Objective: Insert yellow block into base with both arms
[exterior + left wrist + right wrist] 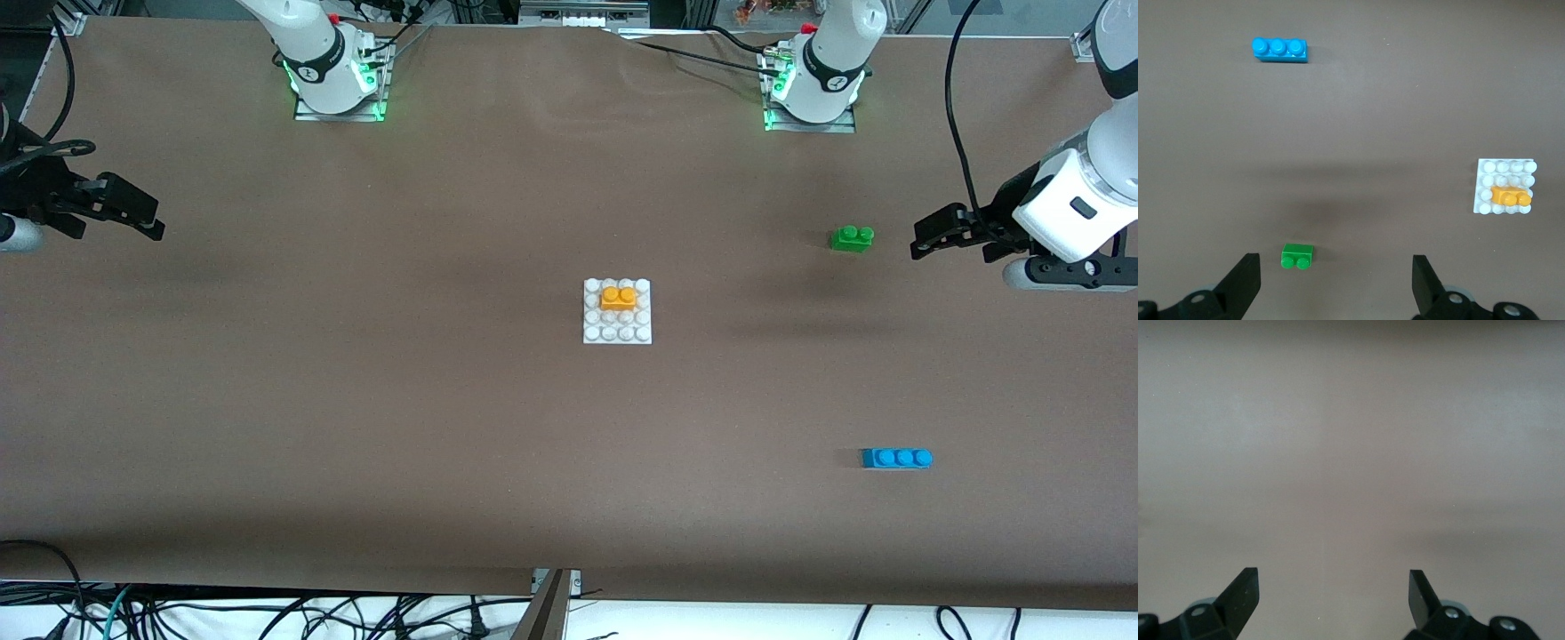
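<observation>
Counting bricks, we get three: one yellow block (618,296), one green brick (852,237), one blue brick (896,458). We see the yellow block seated on the one white base (616,335) mid-table, in its second stud row from the robots. Two arms, both waiting up off the brown table (356,400). We find the left gripper (925,242) with fingers spread apart, over the left arm's end beside the green brick; the right gripper (147,220), fingers likewise parted, over the right arm's end.
</observation>
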You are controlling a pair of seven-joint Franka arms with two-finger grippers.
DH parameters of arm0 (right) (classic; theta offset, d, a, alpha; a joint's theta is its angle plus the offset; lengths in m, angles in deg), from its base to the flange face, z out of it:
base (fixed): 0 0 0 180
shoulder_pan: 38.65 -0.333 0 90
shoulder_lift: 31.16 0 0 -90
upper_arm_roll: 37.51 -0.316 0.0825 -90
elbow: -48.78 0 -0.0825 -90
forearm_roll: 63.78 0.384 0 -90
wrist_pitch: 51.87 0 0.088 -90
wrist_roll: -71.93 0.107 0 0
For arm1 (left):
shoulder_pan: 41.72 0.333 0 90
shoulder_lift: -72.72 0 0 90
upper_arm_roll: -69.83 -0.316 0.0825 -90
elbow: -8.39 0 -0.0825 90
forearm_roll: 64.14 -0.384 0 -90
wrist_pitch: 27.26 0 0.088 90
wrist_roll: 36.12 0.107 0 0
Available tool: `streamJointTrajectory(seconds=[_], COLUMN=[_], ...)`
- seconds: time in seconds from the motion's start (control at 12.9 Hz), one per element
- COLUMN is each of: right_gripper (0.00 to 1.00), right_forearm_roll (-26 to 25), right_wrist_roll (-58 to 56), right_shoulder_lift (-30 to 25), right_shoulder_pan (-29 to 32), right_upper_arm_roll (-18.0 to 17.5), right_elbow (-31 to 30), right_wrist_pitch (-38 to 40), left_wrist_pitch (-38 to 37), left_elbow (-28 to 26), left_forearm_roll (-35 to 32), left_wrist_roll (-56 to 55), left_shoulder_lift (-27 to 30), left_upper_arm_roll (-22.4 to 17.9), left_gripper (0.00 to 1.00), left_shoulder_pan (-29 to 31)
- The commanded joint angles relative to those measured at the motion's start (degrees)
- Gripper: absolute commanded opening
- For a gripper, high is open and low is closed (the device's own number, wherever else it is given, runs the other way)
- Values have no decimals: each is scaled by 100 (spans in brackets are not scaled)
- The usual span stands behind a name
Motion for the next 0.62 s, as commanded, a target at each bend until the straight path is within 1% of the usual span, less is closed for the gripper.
streamJointTrajectory(seconds=[0.0, 0.08, 0.31, 0.54], right_gripper=[99, 99, 99, 99], right_forearm_roll=[28, 19, 28, 28], right_wrist_roll=[20, 20, 20, 20], right_shoulder_lift=[-10, -10, -10, -10], right_shoulder_pan=[3, 3, 12, 3], right_upper_arm_roll=[-15, -15, -15, -15], right_elbow=[57, 57, 48, 57], right_wrist_pitch=[52, 52, 61, 52], left_wrist_pitch=[-143, -143, -152, -161], left_elbow=[218, 218, 587, 623], left_forearm_roll=[85, 85, 50, 6], left_wrist_roll=[119, 128, 146, 137], left_shoulder_lift=[-183, -209, -437, -465], left_upper_arm_roll=[20, 29, 20, 12], left_gripper=[100, 100, 100, 100], left_shoulder_pan=[-6, -24, 28, 37])
